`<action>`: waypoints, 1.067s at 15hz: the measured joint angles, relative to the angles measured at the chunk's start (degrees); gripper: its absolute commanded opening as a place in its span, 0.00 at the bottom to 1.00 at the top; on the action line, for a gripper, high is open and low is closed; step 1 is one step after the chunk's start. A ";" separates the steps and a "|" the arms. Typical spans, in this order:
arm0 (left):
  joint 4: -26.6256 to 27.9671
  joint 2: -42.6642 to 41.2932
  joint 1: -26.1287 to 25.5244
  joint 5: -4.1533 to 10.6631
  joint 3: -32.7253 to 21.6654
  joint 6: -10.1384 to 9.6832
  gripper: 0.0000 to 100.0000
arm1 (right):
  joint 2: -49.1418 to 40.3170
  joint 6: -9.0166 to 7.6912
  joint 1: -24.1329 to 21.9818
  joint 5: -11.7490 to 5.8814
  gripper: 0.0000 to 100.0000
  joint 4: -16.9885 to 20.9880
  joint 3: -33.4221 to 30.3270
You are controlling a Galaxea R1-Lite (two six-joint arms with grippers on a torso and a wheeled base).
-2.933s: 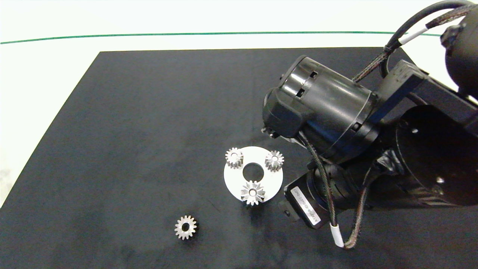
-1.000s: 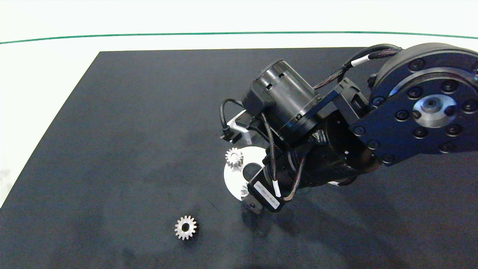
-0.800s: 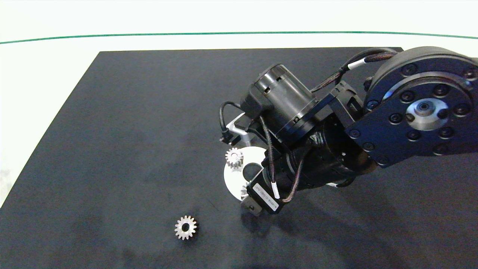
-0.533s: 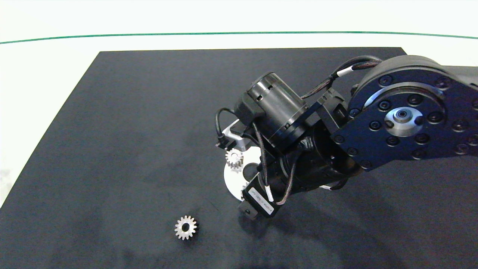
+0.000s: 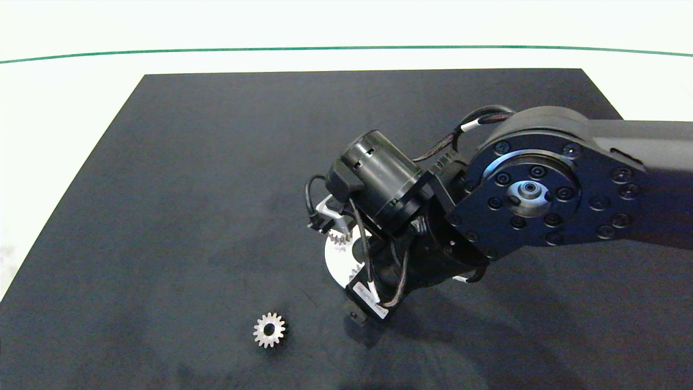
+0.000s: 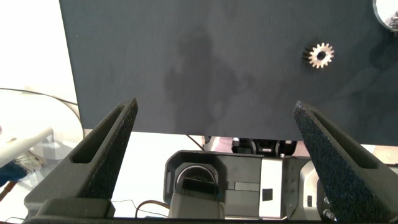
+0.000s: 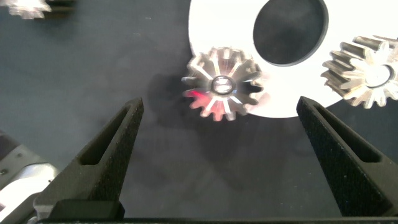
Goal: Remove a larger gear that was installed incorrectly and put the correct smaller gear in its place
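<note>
A black mat point(image 5: 189, 162) covers most of a white table point(image 5: 54, 97), seen from above. The right arm point(image 5: 541, 189) reaches in from the right and hangs over a white round plate point(image 5: 334, 259) near the middle of the mat, hiding most of it. The left arm does not appear in the overhead view; its wrist camera shows it parked off the near-left edge of the mat, the left gripper point(image 6: 214, 118) with fingers spread wide and holding nothing.

The right gripper point(image 7: 217, 124) is poised over the plate's near edge, fingers spread wide, one on each side of the larger gear point(image 7: 222, 83) but apart from it. That starburst-toothed gear sits upright at the plate's rim and partly overhangs the mat. Another gear point(image 7: 364, 70) stands on the same plate beside the plate's centre hole point(image 7: 290, 31); a third point(image 5: 339, 237) peeks out from under the arm at the plate's far-left side.

The smaller gear point(image 5: 269, 329) lies flat on the mat, well apart from the plate, to its near left.

The step in hand appears to be the approach to remove the wrong gear; nothing is gripped yet. The next move likely calls for lowering until the fingers flank the teeth, closing, then lifting straight up without dragging the plate.
</note>
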 measured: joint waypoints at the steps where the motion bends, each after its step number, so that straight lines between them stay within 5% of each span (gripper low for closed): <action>1: -0.02 -0.16 0.00 -0.06 0.00 0.02 1.00 | 0.20 0.00 0.00 -0.57 1.00 -0.15 0.00; 16: -0.15 -0.85 -0.02 -0.11 0.11 0.38 1.00 | 2.97 0.00 0.45 -4.71 1.00 -2.60 0.39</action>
